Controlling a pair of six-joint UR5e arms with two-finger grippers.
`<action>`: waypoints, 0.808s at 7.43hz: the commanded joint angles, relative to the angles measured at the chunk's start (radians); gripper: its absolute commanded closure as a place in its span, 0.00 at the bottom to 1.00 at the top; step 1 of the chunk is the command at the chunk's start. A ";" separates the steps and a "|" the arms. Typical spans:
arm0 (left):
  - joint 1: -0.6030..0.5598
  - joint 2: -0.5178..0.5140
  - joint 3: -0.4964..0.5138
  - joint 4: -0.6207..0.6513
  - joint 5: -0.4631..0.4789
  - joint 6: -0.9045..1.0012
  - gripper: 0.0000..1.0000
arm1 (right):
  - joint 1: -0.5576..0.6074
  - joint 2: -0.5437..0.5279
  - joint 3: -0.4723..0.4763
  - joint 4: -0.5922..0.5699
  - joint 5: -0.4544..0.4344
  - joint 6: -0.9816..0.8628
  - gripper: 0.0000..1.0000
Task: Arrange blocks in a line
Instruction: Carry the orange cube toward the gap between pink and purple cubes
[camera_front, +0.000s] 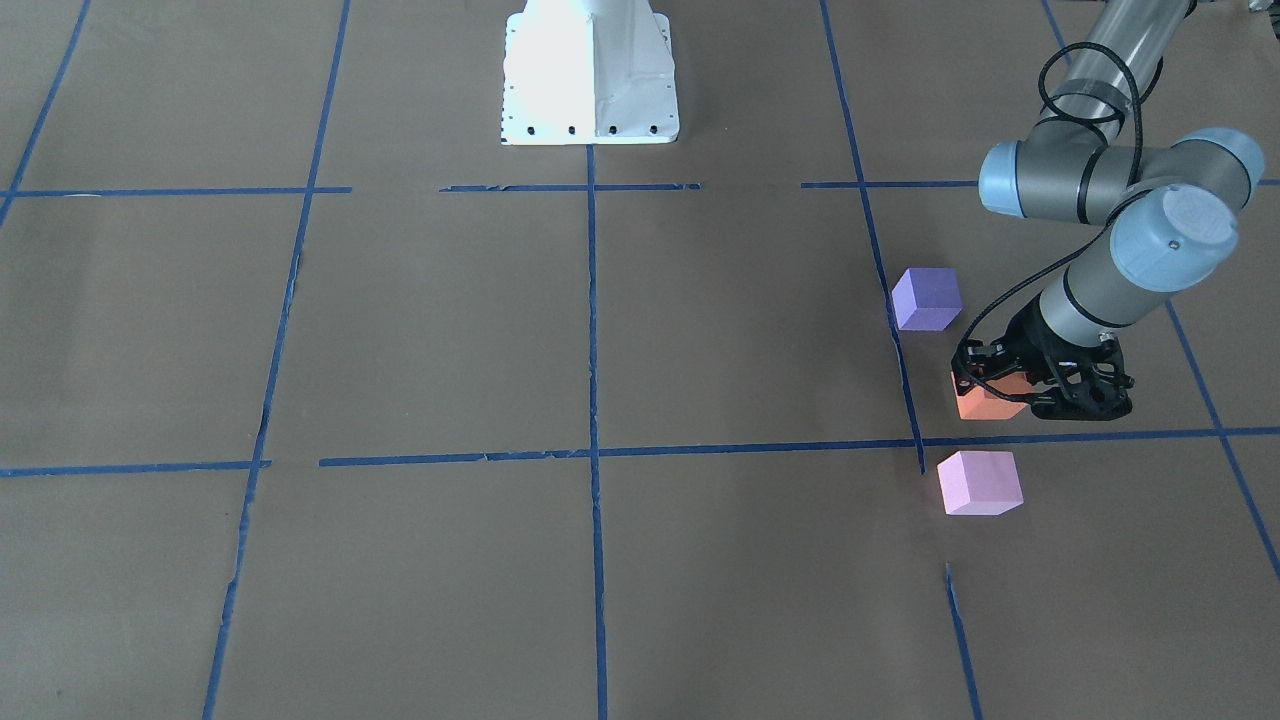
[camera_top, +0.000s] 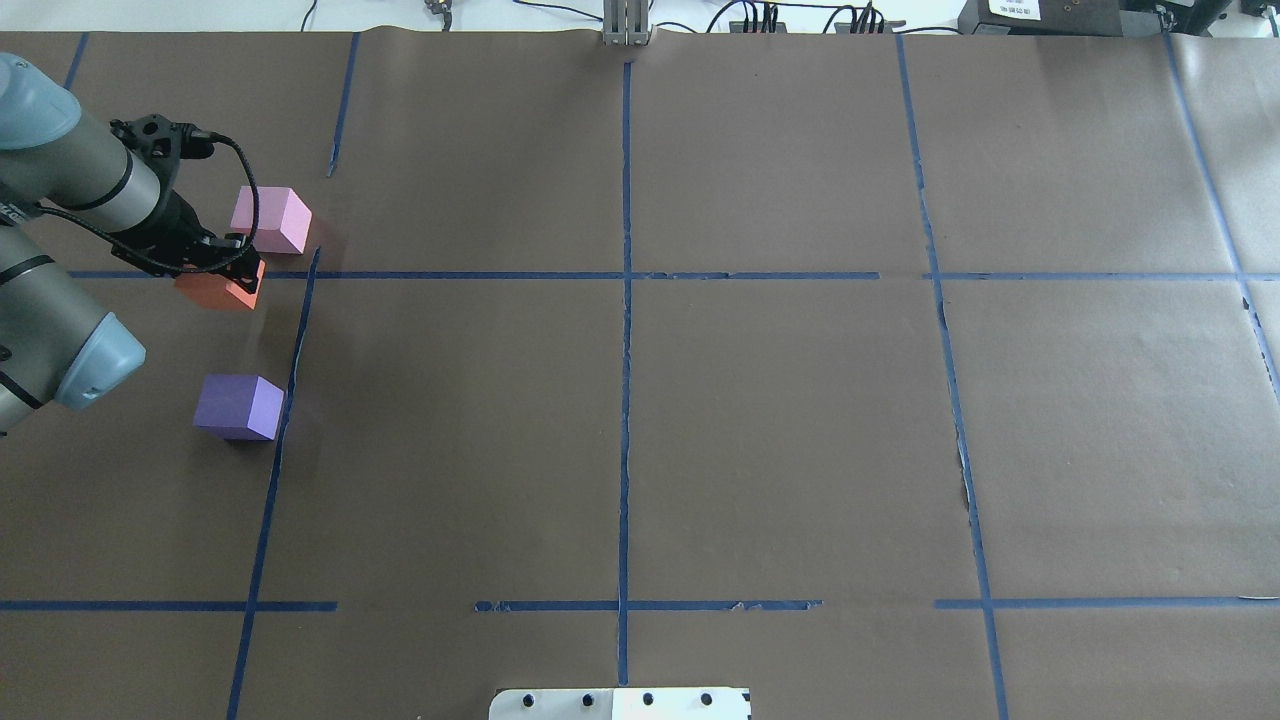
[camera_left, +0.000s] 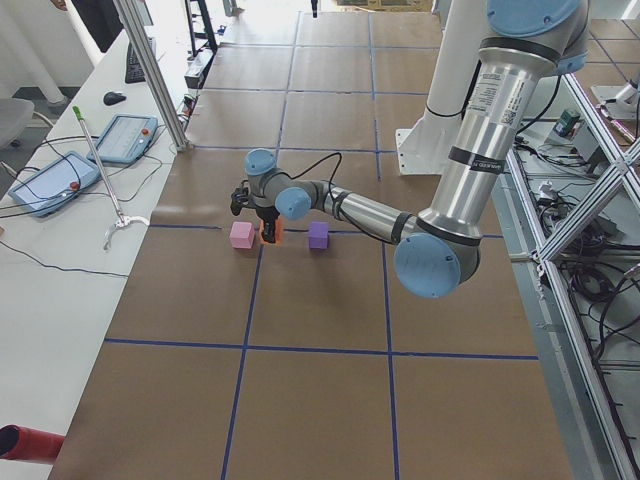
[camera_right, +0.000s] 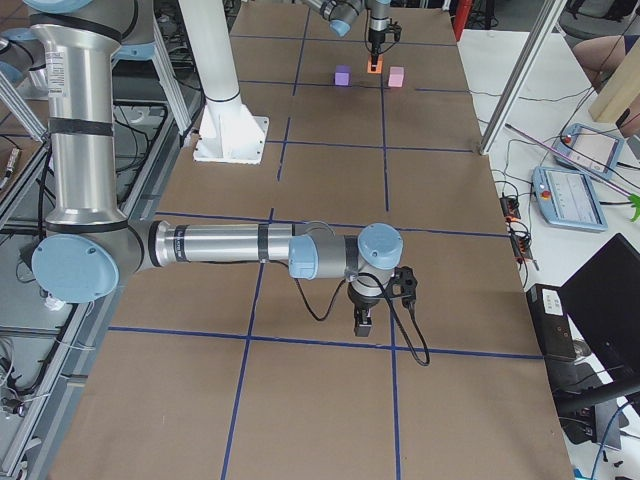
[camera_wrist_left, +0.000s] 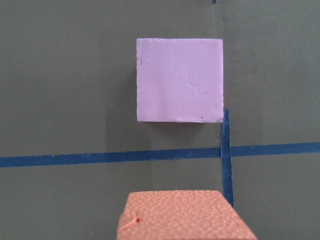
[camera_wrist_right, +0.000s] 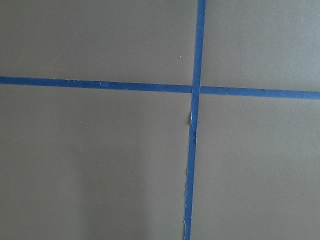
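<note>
Your left hand (camera_front: 1008, 390) grips the orange block (camera_front: 985, 405), above the table (camera_top: 780, 420). In the overhead view the pink block (camera_top: 272, 220) lies near at 1 o'clock of it and the purple block (camera_top: 240, 405) farther at 6 o'clock. Only the left wrist view shows orange's pebbled foam grain and pink's smoother square face. The right hand (camera_right: 363, 322) is empty; it appears in one side view only, so you cannot tell whether it is open.

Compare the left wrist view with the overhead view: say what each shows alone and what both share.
Only the left wrist view shows the pebbled surface of the orange block. Of the two, only the overhead view shows the purple block, the left gripper at the orange block, and the base plate. Both show the orange block, the pink block and blue tape.
</note>
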 joint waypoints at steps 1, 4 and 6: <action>0.024 -0.008 0.015 -0.015 0.000 -0.006 0.71 | 0.000 0.000 0.000 -0.001 0.000 0.000 0.00; 0.047 -0.025 0.056 -0.017 0.000 -0.006 0.71 | 0.000 0.000 0.000 -0.001 0.000 0.000 0.00; 0.061 -0.026 0.076 -0.062 -0.002 -0.082 0.71 | 0.000 0.000 0.000 0.000 0.000 0.000 0.00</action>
